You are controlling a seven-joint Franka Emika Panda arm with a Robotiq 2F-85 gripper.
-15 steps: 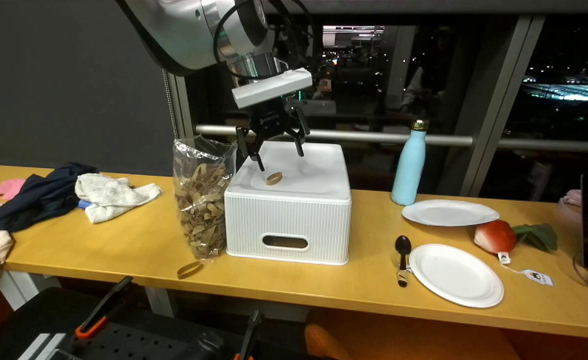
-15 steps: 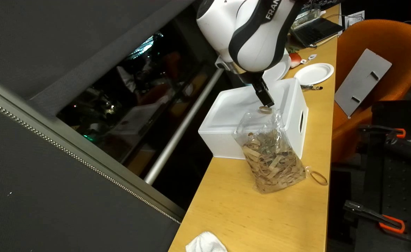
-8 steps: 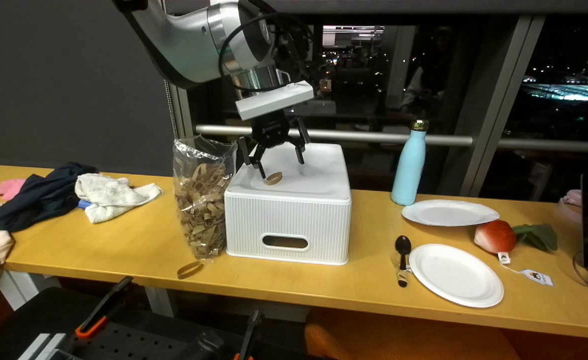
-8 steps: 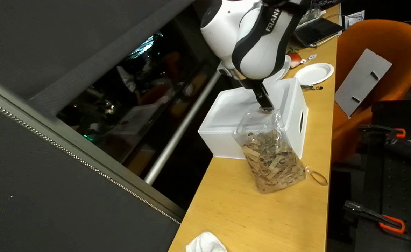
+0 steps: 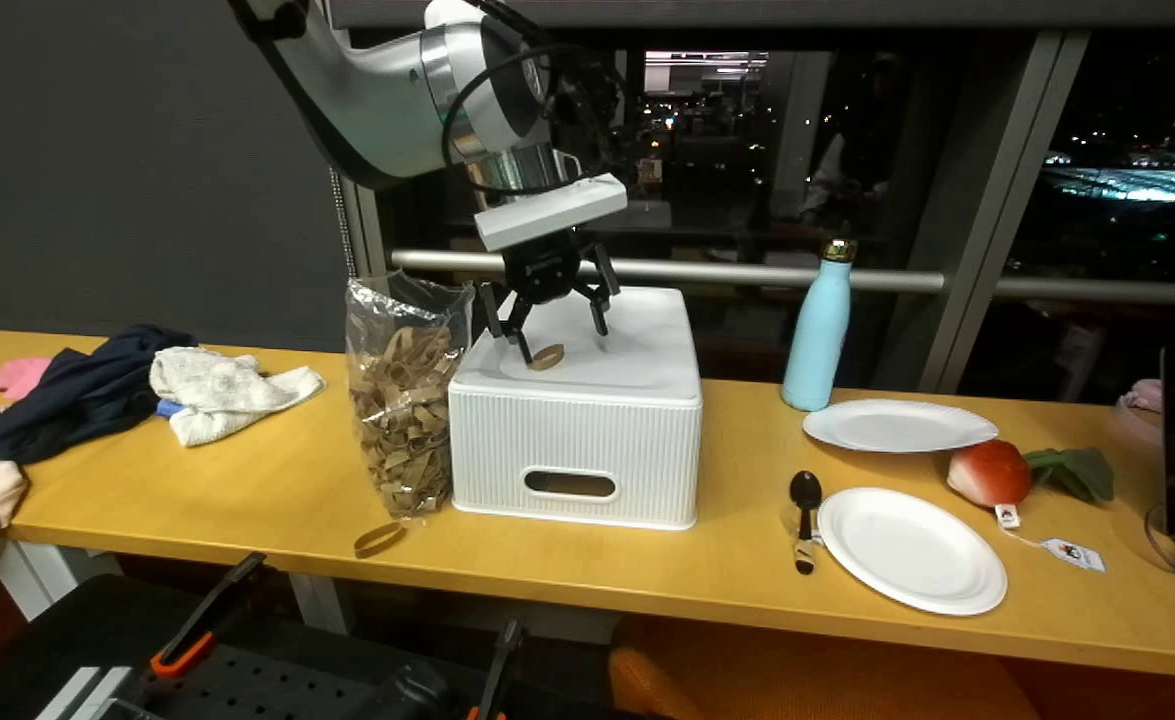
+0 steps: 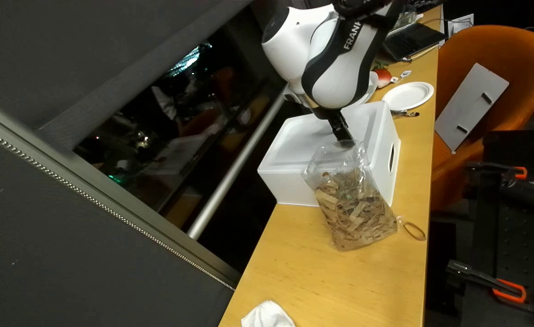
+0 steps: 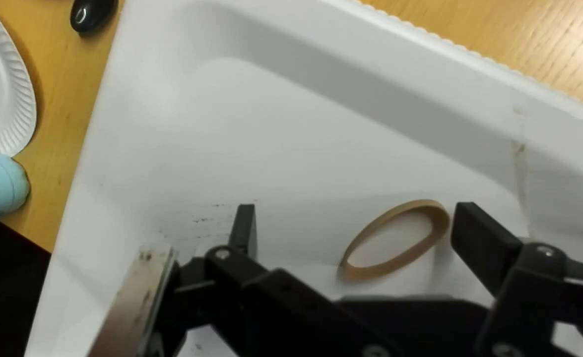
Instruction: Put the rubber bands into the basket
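A tan rubber band (image 5: 549, 359) lies on top of the white box (image 5: 502, 440). In the wrist view this rubber band (image 7: 407, 261) is between the spread fingers, close to the right finger. My gripper (image 5: 565, 345) is open and empty, low over the box top. It also shows in an exterior view (image 6: 346, 141), where it hides the band. Another rubber band (image 5: 379, 548) lies on the table near the front edge. The basket (image 5: 407, 420) looks like a clear plastic bag full of rubber bands, standing beside the box; it also shows in an exterior view (image 6: 357, 209).
A blue bottle (image 5: 817, 335), two white plates (image 5: 912, 550), a dark spoon (image 5: 805, 510) and a toy radish (image 5: 987, 474) are on the table (image 5: 667, 575). Cloths (image 5: 217, 390) lie at the other end. The bag's open top rises close to the gripper.
My gripper has come down toward the box top and the band, with its fingers still apart. The band, the bag and the box have not moved.
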